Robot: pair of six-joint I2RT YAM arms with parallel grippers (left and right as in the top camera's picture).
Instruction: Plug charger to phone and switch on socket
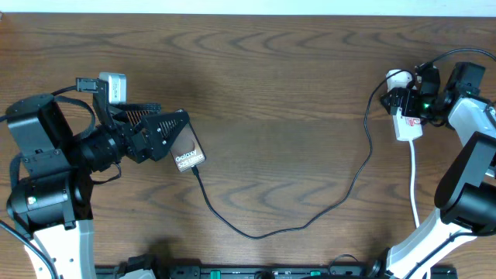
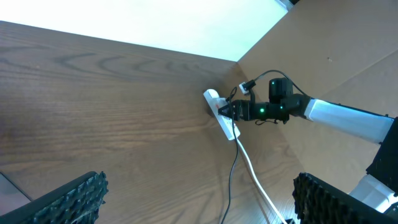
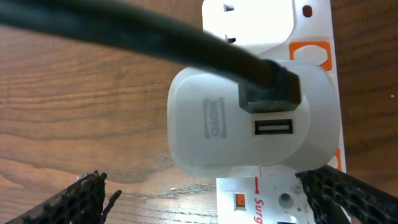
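Right wrist view: your right gripper (image 3: 211, 202) gapes empty, socket (image 3: 311, 37) and charger (image 3: 124, 37) just ahead; your left gripper (image 1: 174, 133), likewise released, hovers over the phone (image 1: 190, 159).

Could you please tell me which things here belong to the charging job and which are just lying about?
Belong to the job:
- phone
- charger cable
- socket strip
- white adapter, plugged into the strip, with the black cable in it

Just there:
- white cord of the strip
- wooden table
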